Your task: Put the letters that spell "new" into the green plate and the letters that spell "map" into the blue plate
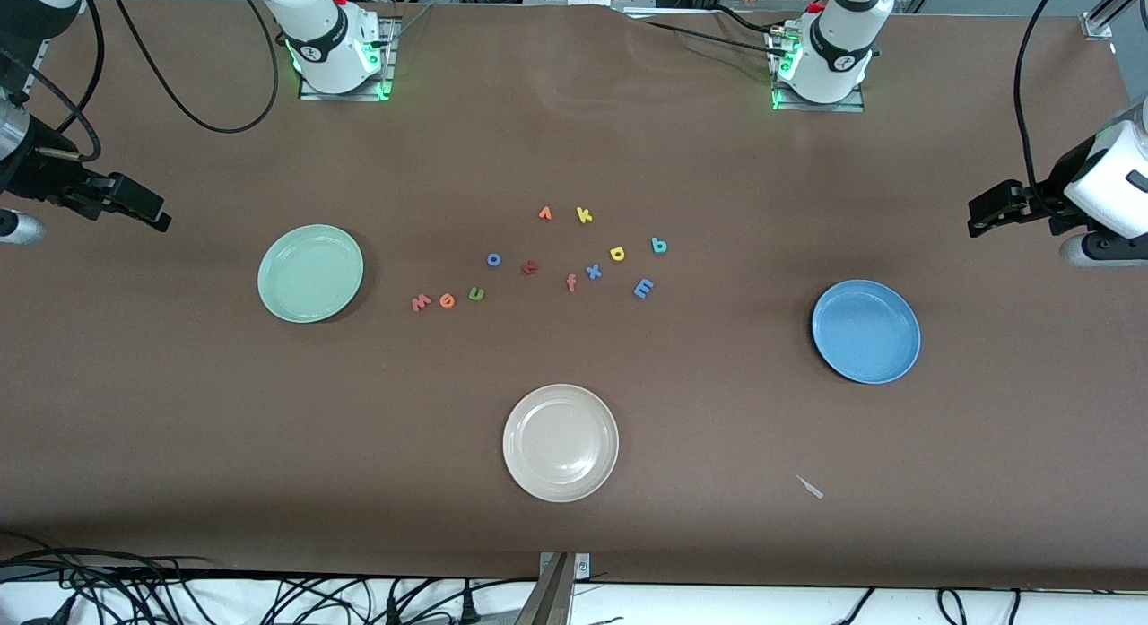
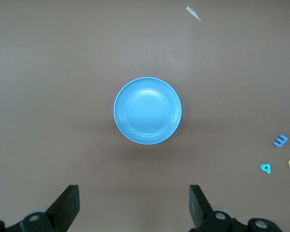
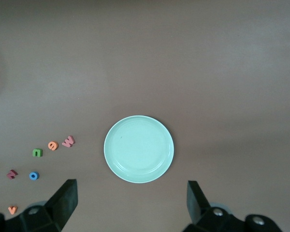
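Letters for "new": salmon-pink w (image 1: 421,303), orange e (image 1: 447,300) and green n (image 1: 476,293), lying in a row on the brown table (image 1: 179,410), just beside each other, between the green plate and the other letters; none in a plate.
Letters for "map": blue m (image 1: 643,289), yellow a (image 1: 618,253) and teal p (image 1: 659,245), lying near each other at the end of the letter group toward the blue plate; none in a plate.
Beige plate (image 1: 560,442): nearest to the front camera, in the middle of the table, nothing in it.
Scrap (image 1: 810,487): small pale piece on the table, nearer to the camera than the blue plate.
Blue plate (image 1: 865,331): toward the left arm's end of the table, nothing in it.
Green plate (image 1: 310,273): toward the right arm's end, nothing in it.
Other letters: salmon f (image 1: 571,283), blue x (image 1: 593,271), dark red letter (image 1: 529,267), blue o (image 1: 493,259); farther away, yellow k (image 1: 584,215) and an orange letter (image 1: 544,213).
Left gripper (image 2: 135,203): high in the air near the blue plate, fingers wide apart, holding nothing.
Right gripper (image 3: 130,203): high in the air near the green plate, fingers wide apart, holding nothing.
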{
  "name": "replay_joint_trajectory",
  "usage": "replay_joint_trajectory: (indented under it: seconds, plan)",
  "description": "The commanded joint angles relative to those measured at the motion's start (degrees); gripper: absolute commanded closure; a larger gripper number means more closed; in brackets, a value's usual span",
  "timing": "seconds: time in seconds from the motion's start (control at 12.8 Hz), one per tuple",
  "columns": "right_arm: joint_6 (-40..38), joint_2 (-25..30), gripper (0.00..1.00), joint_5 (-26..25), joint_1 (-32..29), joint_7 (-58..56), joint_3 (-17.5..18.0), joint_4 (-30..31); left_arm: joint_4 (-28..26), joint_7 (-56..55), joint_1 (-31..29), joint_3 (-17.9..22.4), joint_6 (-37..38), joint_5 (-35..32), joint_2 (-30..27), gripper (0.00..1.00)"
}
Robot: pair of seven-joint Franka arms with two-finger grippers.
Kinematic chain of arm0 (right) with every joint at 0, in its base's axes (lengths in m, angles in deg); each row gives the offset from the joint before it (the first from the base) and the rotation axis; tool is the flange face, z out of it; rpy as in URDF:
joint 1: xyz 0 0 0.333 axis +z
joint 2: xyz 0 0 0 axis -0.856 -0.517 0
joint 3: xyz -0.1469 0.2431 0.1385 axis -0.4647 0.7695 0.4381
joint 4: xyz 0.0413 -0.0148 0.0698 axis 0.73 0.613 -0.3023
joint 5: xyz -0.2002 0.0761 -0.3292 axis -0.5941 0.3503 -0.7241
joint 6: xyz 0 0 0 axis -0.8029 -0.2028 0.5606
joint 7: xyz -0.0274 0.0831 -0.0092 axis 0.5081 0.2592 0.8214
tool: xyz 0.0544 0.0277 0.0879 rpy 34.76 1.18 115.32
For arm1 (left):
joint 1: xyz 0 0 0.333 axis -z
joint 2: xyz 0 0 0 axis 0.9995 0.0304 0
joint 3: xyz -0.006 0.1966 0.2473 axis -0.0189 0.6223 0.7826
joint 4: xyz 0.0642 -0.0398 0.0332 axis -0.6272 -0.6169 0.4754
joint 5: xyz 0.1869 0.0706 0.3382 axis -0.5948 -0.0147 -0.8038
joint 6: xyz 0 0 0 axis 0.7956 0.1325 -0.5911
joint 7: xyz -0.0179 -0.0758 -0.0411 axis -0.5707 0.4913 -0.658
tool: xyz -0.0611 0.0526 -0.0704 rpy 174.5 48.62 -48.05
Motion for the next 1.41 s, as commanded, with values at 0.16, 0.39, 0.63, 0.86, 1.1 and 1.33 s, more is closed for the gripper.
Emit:
replay_joint_trajectory:
  seconds: [0.16,0.39,0.63,0.86,1.1,1.33]
  plan:
    - [0.2,-0.3,0.00,0.5,-0.3,-0.4,0.2,-0.7,-0.1,1.6,-0.3,0.6,-0.7,0.6,-0.3,0.00]
    - [0.2,-0.2,0.00,0.5,-0.3,-0.4,0.2,-0.7,1.4,1.6,-0.2,0.5,-0.7,0.7,-0.2,0.00]
    - [0.2,-0.3,0.00,0.5,-0.3,-0.4,0.2,-0.7,1.4,1.7,-0.3,0.5,-0.7,1.2,0.4,0.00]
    - [0.3,-0.2,0.00,0.5,-0.3,-0.4,0.2,-0.7,1.3,1.6,-0.5,0.5,-2.2,2.2,0.4,0.00]
    - [0.3,-0.3,0.00,0.5,-0.3,-0.4,0.2,-0.7,0.8,1.6,-0.6,0.5,-2.2,2.5,0.4,0.00]
    - [0.3,-0.3,0.00,0.5,-0.3,-0.4,0.2,-0.7,1.0,1.6,-0.8,0.5,-3.0,2.5,0.3,0.00]
